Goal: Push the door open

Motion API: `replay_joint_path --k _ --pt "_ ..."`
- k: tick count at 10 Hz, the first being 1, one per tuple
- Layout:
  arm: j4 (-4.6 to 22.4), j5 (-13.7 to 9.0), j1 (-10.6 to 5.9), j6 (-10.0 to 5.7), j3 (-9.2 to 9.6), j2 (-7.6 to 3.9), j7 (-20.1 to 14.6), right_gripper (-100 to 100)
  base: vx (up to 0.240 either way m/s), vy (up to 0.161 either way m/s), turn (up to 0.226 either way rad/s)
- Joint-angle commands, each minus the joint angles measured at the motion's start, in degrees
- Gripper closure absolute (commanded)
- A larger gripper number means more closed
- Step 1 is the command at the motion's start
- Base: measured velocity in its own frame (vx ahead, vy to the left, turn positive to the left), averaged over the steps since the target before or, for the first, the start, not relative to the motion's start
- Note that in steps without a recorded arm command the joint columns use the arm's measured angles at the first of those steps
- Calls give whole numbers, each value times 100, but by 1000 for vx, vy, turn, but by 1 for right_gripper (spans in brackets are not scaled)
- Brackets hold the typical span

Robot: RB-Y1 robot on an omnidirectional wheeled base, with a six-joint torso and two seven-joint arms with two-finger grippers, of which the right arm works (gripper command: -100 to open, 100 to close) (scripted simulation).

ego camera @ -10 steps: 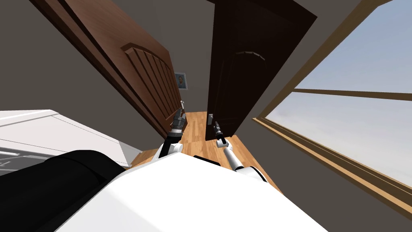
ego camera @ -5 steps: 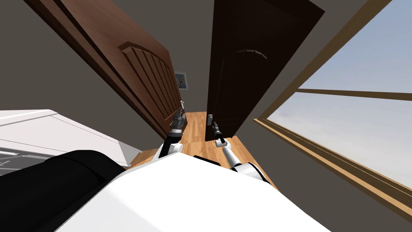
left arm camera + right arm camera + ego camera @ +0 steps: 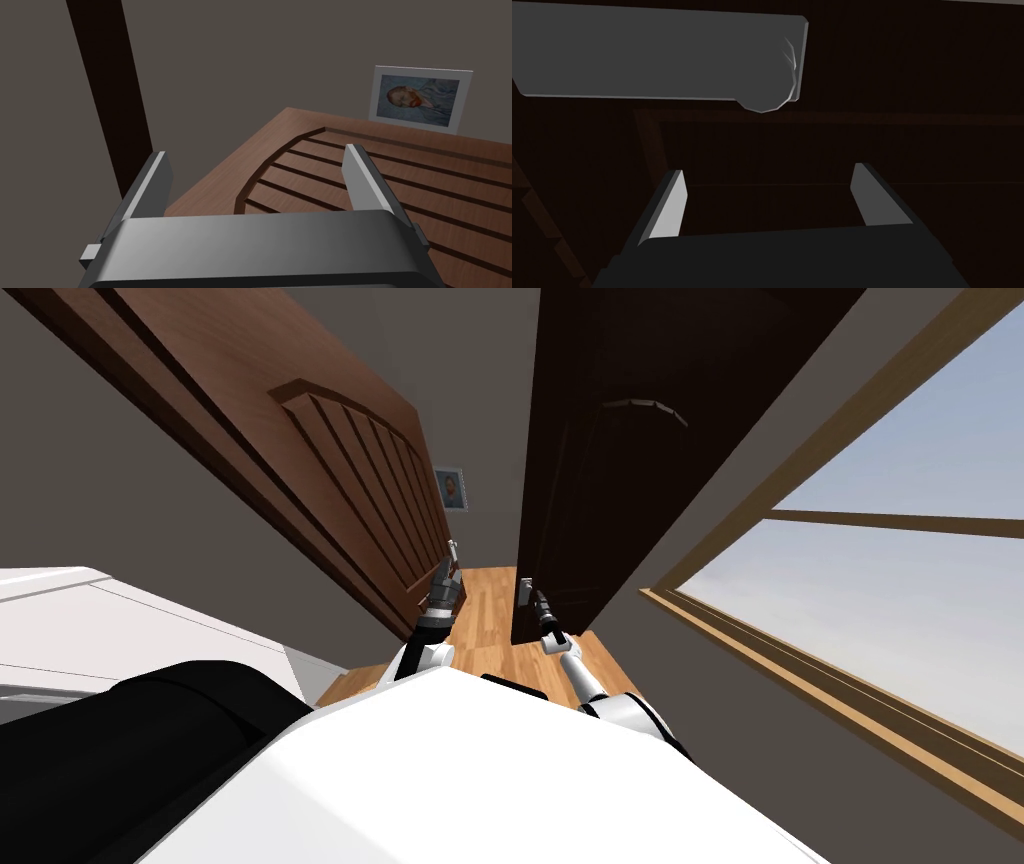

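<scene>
2 doors stood apart: at the dark door [image 3: 620, 438] the right gripper [image 3: 769, 170], fingers apart, sat just beside its grey handle [image 3: 662, 55]; left of it, the left gripper [image 3: 255, 152], fingers likewise apart, faced a brown panelled door [image 3: 375, 185]

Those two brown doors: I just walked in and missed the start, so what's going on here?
A two-armed robot is working at a pair of doors. Its left gripper, fingers open, sits close alongside the lighter panelled door. Its right gripper, also open, points at the dark door right by its grey handle. Both doors stand partly open, with wooden floor and a framed portrait showing between them.
</scene>
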Motion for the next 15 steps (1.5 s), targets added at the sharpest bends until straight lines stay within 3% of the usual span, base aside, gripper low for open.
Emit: replay_joint_path --k 1,3,5,6,7,12,15 --pt "18 -5 -9 -8 -17 -15 7 -100 179 74 19" --pt "30 -11 -10 -16 -38 75 15 -100 183 67 22" --pt "41 -16 -11 -22 -56 255 23 -100 170 73 18" --pt "74 -14 -13 -51 -56 208 29 -100 65 41 2" --pt "74 -14 -13 -51 -56 208 29 100 -5 -6 -4" --pt "74 -14 -13 -51 -56 208 29 100 -5 -5 6" --pt "67 -48 -49 -51 -183 96 74 100 113 105 -29"
